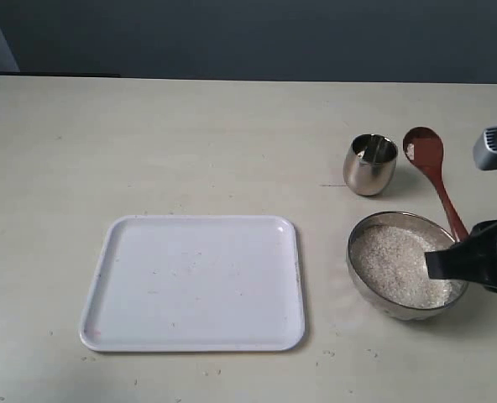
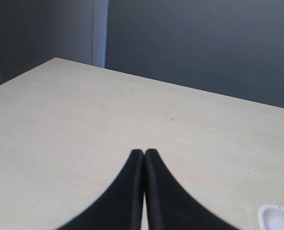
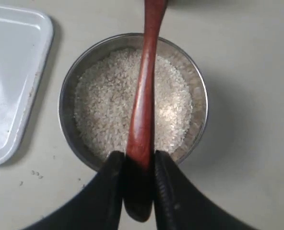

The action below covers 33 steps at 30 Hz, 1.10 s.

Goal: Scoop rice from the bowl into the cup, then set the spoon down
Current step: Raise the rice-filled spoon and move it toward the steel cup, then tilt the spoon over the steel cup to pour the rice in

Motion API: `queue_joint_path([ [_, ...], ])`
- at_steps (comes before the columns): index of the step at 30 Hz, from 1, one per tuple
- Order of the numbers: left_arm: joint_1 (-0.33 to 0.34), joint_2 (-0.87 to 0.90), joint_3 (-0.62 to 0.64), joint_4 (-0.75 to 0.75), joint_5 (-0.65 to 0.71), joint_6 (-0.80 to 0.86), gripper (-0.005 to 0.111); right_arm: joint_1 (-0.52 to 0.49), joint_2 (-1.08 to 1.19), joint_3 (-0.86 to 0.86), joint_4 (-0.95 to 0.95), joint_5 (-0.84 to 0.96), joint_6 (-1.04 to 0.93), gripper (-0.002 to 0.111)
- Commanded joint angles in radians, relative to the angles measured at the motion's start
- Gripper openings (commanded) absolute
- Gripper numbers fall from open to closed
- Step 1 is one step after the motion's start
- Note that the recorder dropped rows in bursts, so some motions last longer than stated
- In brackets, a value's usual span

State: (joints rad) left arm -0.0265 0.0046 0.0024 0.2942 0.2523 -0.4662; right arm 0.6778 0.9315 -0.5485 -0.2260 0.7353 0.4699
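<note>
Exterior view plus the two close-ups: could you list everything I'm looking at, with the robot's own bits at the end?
table: one, cream, under everything
tray: one, white, left of the bowl
bowl: one, shiny steel, near the right edge
rice: one heap, off-white, filling the bowl; a few grains in the spoon
cup: one, shiny steel, just beyond the bowl
spoon: one, reddish-brown wood, head right of the cup, handle crossing over the bowl
right fingers: two, black, clamped on the spoon handle
left fingers: two, black, pressed together, holding nothing, above bare table
</note>
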Motion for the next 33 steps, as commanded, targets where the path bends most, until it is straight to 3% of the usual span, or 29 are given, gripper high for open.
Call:
queue_joint_path([
  [1, -0.005, -0.005, -0.002, 0.007, -0.013, -0.001, 0.001, -0.037, 0.049, 0.005, -0.012, -0.081, -0.031, -0.001],
  [16, -0.005, -0.005, -0.002, 0.007, -0.013, -0.003, 0.001, -0.258, 0.364, -0.004, 0.136, -0.432, -0.251, -0.001],
  [26, -0.005, -0.005, -0.002, 0.007, -0.013, -0.003, 0.001, -0.258, 0.516, -0.136, 0.159, -0.4, -0.344, -0.001],
  [33, -0.005, -0.005, -0.002, 0.007, -0.013, -0.003, 0.001, -0.258, 0.521, -0.154, 0.068, -0.345, -0.346, -0.001],
])
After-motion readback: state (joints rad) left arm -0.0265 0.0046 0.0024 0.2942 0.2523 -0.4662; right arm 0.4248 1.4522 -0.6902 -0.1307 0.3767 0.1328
